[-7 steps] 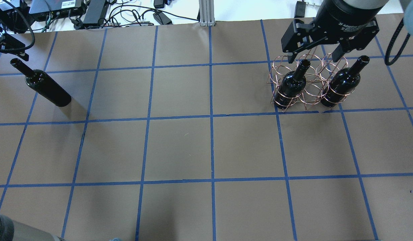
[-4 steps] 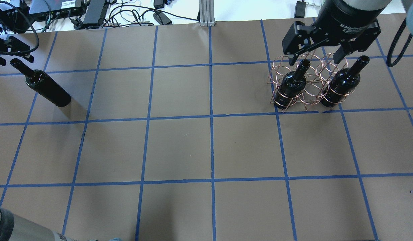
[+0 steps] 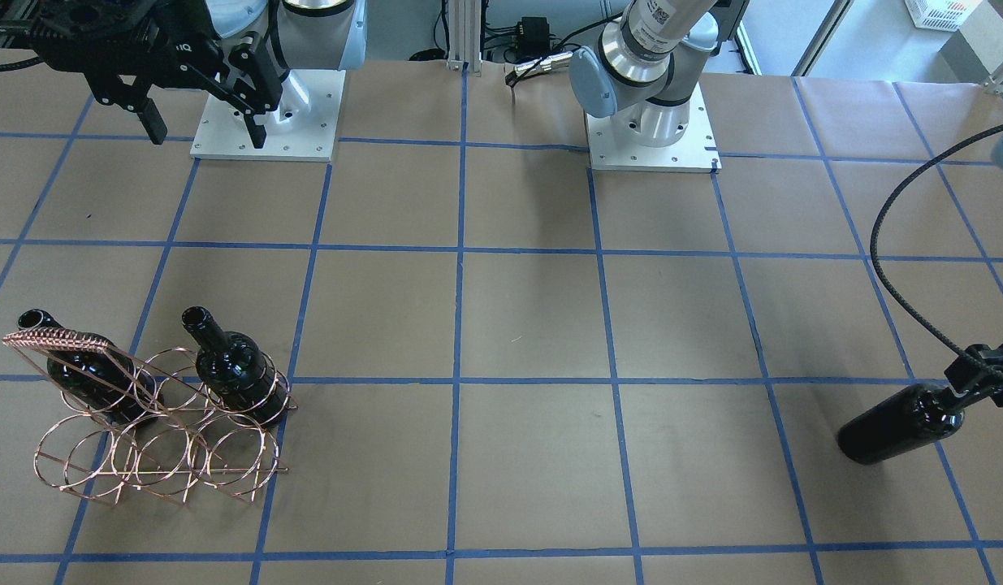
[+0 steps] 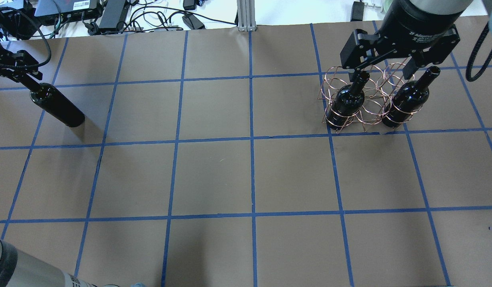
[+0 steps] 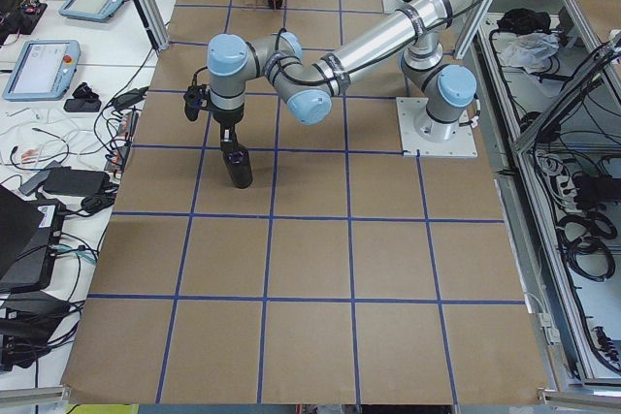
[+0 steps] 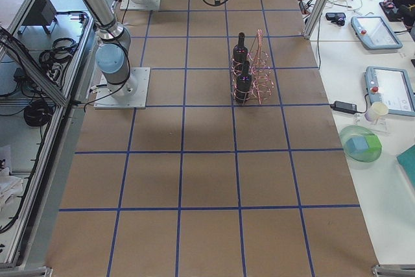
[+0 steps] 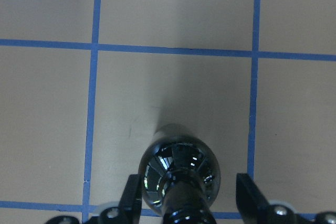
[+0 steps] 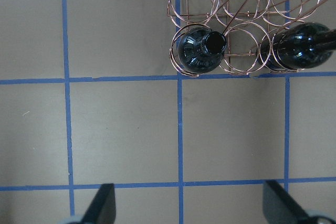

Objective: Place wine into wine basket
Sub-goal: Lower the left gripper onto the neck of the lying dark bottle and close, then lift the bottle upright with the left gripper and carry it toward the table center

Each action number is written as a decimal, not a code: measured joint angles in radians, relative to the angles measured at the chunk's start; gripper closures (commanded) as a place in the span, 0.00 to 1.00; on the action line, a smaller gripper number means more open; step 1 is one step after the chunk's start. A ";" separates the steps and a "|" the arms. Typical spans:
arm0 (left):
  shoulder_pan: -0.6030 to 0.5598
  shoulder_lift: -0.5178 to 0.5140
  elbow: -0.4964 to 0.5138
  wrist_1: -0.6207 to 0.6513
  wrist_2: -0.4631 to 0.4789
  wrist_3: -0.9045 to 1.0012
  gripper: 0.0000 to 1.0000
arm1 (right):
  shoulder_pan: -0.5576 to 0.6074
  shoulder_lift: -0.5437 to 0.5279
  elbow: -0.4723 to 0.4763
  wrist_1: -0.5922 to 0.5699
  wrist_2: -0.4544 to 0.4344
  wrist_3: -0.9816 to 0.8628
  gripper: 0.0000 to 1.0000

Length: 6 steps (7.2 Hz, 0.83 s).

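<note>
A black wine bottle (image 4: 56,105) stands upright at the table's far left, also in the front view (image 3: 895,426) and the left wrist view (image 7: 178,169). My left gripper (image 4: 20,73) is open, its fingers (image 7: 134,198) on either side of the bottle's neck with gaps showing. The copper wire wine basket (image 4: 369,99) stands at the far right with two black bottles (image 4: 345,103) (image 4: 407,101) in its outer near-row hoops; the middle hoop holds nothing. My right gripper (image 4: 383,73) hangs wide open and empty above the basket (image 8: 236,3).
The table is brown paper with a blue tape grid (image 4: 251,139). Cables and power bricks (image 4: 110,16) lie beyond the far edge. A metal post (image 4: 246,14) stands at the far middle. The arm bases (image 3: 651,134) stand at the robot's side.
My left gripper has moved in over the bottle's neck, which now sits between its fingers. My right gripper has shifted slightly to the right above the basket. The bottles have not moved.
</note>
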 measured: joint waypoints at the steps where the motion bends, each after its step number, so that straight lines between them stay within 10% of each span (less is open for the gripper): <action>1: 0.000 -0.002 0.000 0.003 0.000 0.001 1.00 | 0.000 0.000 0.000 -0.001 0.005 0.002 0.00; 6: -0.013 0.013 0.000 0.003 -0.004 -0.004 1.00 | 0.000 0.001 0.000 -0.001 0.010 0.003 0.00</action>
